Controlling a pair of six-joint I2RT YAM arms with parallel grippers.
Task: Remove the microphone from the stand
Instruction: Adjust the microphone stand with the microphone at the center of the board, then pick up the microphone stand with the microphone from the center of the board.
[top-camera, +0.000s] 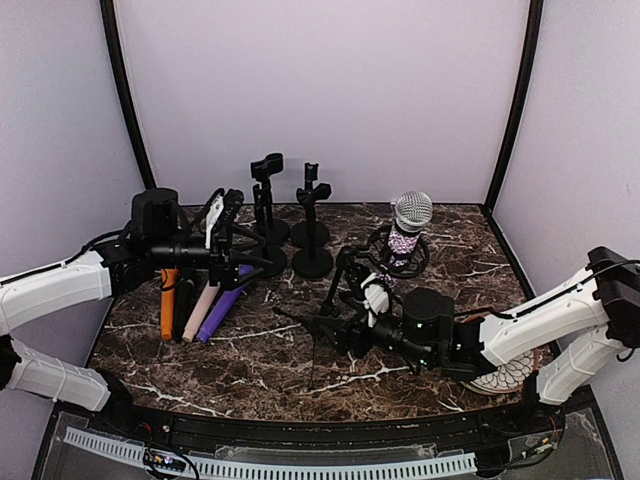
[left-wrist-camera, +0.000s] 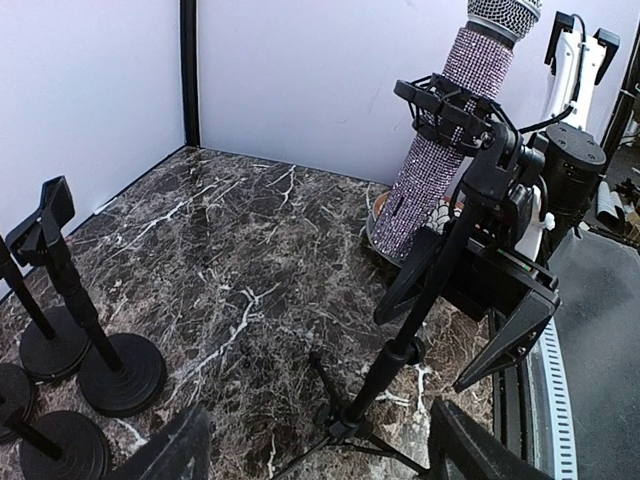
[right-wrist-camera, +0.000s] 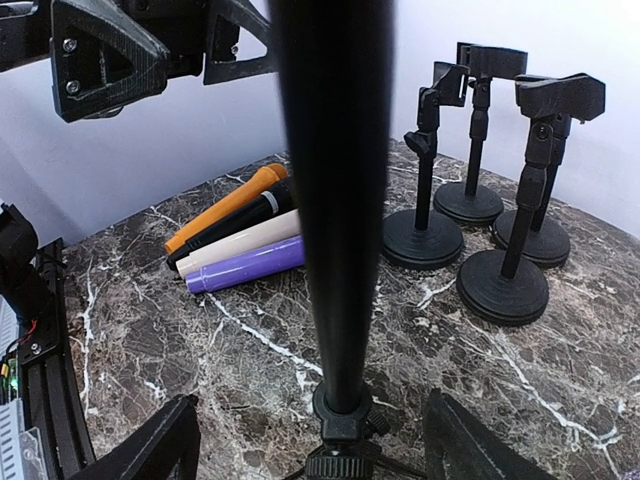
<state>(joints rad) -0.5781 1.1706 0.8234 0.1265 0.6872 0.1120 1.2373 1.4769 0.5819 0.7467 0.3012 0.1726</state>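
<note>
Sparkly microphone (top-camera: 408, 225) sits clipped in its stand (left-wrist-camera: 428, 292) on the desk (top-camera: 250, 350). The right gripper (right-wrist-camera: 310, 440), spread, brackets the stand without clamping it. The left gripper (left-wrist-camera: 320, 452), also spread, likely reaches for the microphone next.

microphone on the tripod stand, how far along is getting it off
Done: nothing yet; the microphone sits in its shock mount on the tripod stand. In hand: the right gripper is open astride the pole, gripping nothing; the left gripper hovers open, empty. Left: grasp the microphone and lift it out.
</note>
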